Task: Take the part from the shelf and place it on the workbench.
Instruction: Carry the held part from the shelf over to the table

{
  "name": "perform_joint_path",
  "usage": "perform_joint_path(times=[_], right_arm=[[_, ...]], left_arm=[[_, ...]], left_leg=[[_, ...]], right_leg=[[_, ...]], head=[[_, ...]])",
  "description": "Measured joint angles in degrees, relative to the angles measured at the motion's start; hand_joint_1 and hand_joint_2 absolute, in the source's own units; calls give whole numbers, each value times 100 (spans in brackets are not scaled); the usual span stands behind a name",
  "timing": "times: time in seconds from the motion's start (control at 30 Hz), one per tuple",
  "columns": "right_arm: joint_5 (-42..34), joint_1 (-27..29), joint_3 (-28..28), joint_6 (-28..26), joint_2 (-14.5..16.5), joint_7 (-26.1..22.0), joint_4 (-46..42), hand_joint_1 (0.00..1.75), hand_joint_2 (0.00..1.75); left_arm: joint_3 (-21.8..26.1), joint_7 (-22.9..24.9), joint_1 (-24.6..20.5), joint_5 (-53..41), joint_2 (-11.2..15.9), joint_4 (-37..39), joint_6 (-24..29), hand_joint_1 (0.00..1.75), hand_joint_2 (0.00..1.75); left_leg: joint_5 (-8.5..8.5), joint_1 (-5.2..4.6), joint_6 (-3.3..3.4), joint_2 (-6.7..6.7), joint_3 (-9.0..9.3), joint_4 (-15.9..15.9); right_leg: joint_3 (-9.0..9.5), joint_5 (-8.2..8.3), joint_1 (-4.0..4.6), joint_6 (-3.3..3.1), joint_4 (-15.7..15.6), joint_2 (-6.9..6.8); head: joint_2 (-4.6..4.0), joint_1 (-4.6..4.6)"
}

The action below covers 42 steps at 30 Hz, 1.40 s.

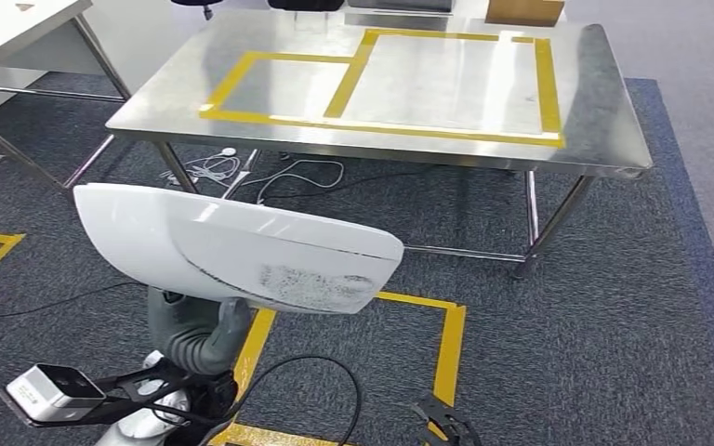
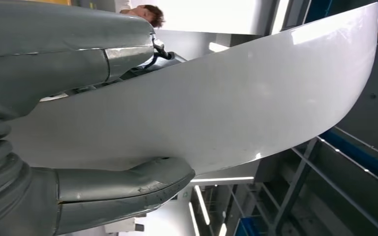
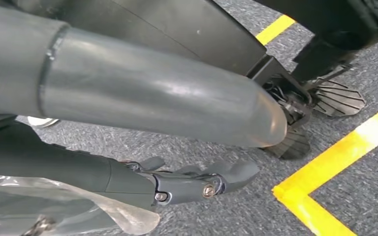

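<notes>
- The left hand (image 2: 78,147) was clamped on the white part (image 1: 232,246), thumb on one face and fingers on the other, gripping it by its lower edge near the middle.
- The part, a long curved white shell with a scuffed grey patch on its near side, hung in the air above the carpet (image 1: 614,307), well short of the tabletop (image 1: 604,84) and touching nothing but the hand.
- The steel tabletop stood ahead, its near edge facing the robot, with two rectangles of yellow tape (image 1: 335,98) marked on it: a smaller one toward the left edge, a larger one toward the right.
- The right hand (image 3: 197,182) hung low over the carpet, holding nothing, its fingers loosely extended and apart from the thumb.
- A yellow floor marking (image 1: 446,344) lay on the carpet between the robot and the tabletop.
- Judged from this, the pick-up from the shelf was done and the carrying step was in hand.
- The next move would call for closing the gap to the near edge, lifting the part above the surface, and lowering it flat before loosening the grip; which taped rectangle is meant cannot be told.
- Held by its lower edge only, the long shell could tip or swing.
</notes>
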Motion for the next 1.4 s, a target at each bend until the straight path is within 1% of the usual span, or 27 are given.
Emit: perform_joint_path(times=[0.1, 0.17, 0.2, 0.27, 0.3, 0.33, 0.37, 0.4, 0.47, 0.5, 0.53, 0.6, 0.67, 0.73, 0.8, 0.83, 0.87, 0.9, 0.93, 1.0, 1.03, 1.17, 1.23, 1.3, 1.33, 1.37, 1.4], right_arm=[[0, -3, 2, 0, 1, -1, -1, 0, 0], [-2, -11, 2, 1, 2, -4, -2, 0, 0], [-3, -16, 2, 1, 2, -7, -2, 0, 0], [-8, -12, 1, -1, 1, -10, -1, 0, 0], [-9, -3, 0, -1, 0, -10, -1, 0, 0], [-10, 7, 0, -2, -1, -9, 0, 0, 0], [-11, 13, 0, -2, -2, -9, 0, 0, 0], [-11, 14, 0, -2, -2, -9, 0, 0, 0], [-11, 4, 1, -2, -2, -10, 0, 0, 0], [-12, 0, 1, -2, -1, -11, 0, 0, 0], [-13, -1, 1, -2, -1, -10, 0, 0, 0], [-13, 7, 1, -2, 0, -9, 0, 0, 0], [-14, 7, 0, -2, 1, -10, 0, 0, 0], [-16, 1, 0, -2, 2, -11, 0, 0, 0], [-17, 4, 0, -2, 1, -11, 1, 0, 0], [-17, 7, 0, -2, 0, -11, 2, 0, 0], [-17, 10, 0, -2, 0, -11, 2, 0, 0], [-17, 10, 0, -2, 0, -11, 2, 0, 0], [-17, 10, 0, -2, 0, -11, 2, 0, 0], [-18, 5, 0, -2, 0, -11, 2, 0, 0], [-19, 1, 0, -2, 0, -11, 2, 0, 0], [-20, -7, 2, -2, 1, -11, 1, 0, 0], [-20, -15, 2, -2, 0, -15, 1, 0, 0], [-20, -9, 1, -2, 0, -16, 3, 0, 0], [-20, 2, 1, -2, -1, -16, 4, 0, 0], [-20, 11, 0, -2, -1, -15, 5, 0, 0], [-20, 15, 0, -2, -2, -15, 6, 0, 0]], left_arm=[[4, 0, 1, 20, -7, 0, -20, 175, 175], [10, 0, 0, 42, -16, -1, -38, 175, 175], [11, 0, -2, 52, -21, -1, -49, 175, 175], [13, 0, 4, 63, -25, 0, -69, 175, 175], [14, 0, 11, 67, -25, 1, -80, 175, 175], [15, 0, 16, 69, -24, 2, -90, 175, 175], [17, 0, 19, 72, -25, 2, -99, 175, 175], [18, 0, 20, 73, -25, 2, -106, 175, 175], [20, 0, 20, 74, -26, 2, -114, 175, 175], [21, 0, 20, 75, -26, 2, -117, 175, 175], [21, 0, 21, 77, -26, 2, -118, 175, 175], [22, 0, 23, 82, -26, 1, -123, 175, 175], [22, 0, 20, 87, -26, 0, -133, 175, 175], [21, 0, 21, 91, -25, 0, -145, 175, 175], [20, 0, 35, 99, -19, 2, -154, 175, 175], [20, 0, 43, 104, -16, 2, -156, 175, 175], [21, 0, 49, 110, -15, 3, -156, 175, 175], [21, 0, 51, 112, -15, 3, -156, 175, 175], [21, 0, 52, 114, -16, 3, -156, 175, 175], [21, 0, 46, 115, -19, 3, -157, 175, 175], [21, 0, 45, 114, -21, 3, -160, 175, 175], [30, 0, 45, 107, -34, 3, -171, 175, 175], [37, 0, 39, 105, -51, 3, -175, 175, 175], [41, 0, 38, 105, -60, 5, -177, 175, 175], [43, 0, 42, 105, -60, 7, -178, 175, 175], [45, 0, 45, 105, -60, 9, -178, 175, 175], [47, 0, 47, 105, -61, 11, -178, 175, 175]], left_leg=[[-19, -13, 62, 0, 60, -167], [3, 14, 115, -5, 102, -232], [12, 30, 139, -4, 123, -260], [2, 27, 166, -4, 131, -264], [-4, 24, 174, -5, 132, -261], [-11, 21, 178, -9, 136, -258], [-19, 21, 178, -15, 144, -252], [-32, 22, 171, -22, 156, -242], [-72, 13, 134, -34, 170, -207], [-86, 4, 106, -38, 166, -191], [-92, -5, 78, -41, 160, -180], [-92, -3, 28, -44, 158, -182], [-178, 12, -32, -35, 121, -72], [-446, 28, -91, -22, -106, 432], [-724, 45, -127, -17, -465, 1154], [-749, 49, -134, -16, -581, 1361], [-663, 51, -129, -15, -598, 1360], [-482, 51, -114, -14, -507, 1138], [-259, 49, -86, -11, -342, 771], [-15, 25, -28, 0, -27, 95], [4, 11, -7, 4, 50, -81], [-30, 10, 88, -4, 118, -221], [-21, 36, 144, -1, 168, -273], [-38, 30, 182, -1, 178, -271], [-51, 26, 191, -3, 185, -268], [-67, 24, 196, -9, 198, -265], [-87, 23, 193, -17, 219, -259]], right_leg=[[-7, -11, 7, 97, -24, -19], [-71, -121, 5, 151, 104, -13], [-183, -253, 5, 169, 332, -4], [-547, -576, 3, 192, 1053, 11], [-718, -663, 3, 202, 1362, 12], [-818, -651, 3, 210, 1508, 12], [-808, -523, 2, 212, 1425, 12], [-693, -313, 0, 209, 1137, 12], [-335, 28, -1, 189, 380, 19], [-206, 98, 2, 168, 132, 26], [-140, 98, 9, 143, 18, 34], [-120, 95, 19, 77, -4, 42], [-96, 103, 5, 10, -26, 36], [-69, 95, -11, -44, -38, 21], [-55, 77, -9, -70, -38, 8], [-48, 71, -8, -73, -38, 6], [-36, 63, -8, -73, -37, 9], [-18, 53, -8, -68, -37, 13], [6, 40, -8, -59, -37, 18], [30, 11, 7, -17, -33, 21], [27, 2, 14, 12, -33, 18], [-1, -68, 5, 140, 4, 3], [-236, -310, 4, 176, 457, 16], [-645, -585, 6, 193, 1192, 20], [-803, -616, 6, 200, 1435, 20], [-874, -539, 7, 203, 1488, 20], [-837, -362, 6, 200, 1328, 20]], head=[[0, 3], [0, 16], [0, 25], [1, 38], [1, 38], [1, 39], [1, 40], [0, 41], [0, 42], [0, 39], [0, 36], [0, 31], [0, 17], [0, -3], [0, -6], [0, -8], [0, -8], [0, -8], [0, -9], [0, -6], [0, -1], [0, 4], [0, 26], [0, 41], [0, 41], [0, 43], [0, 44]])
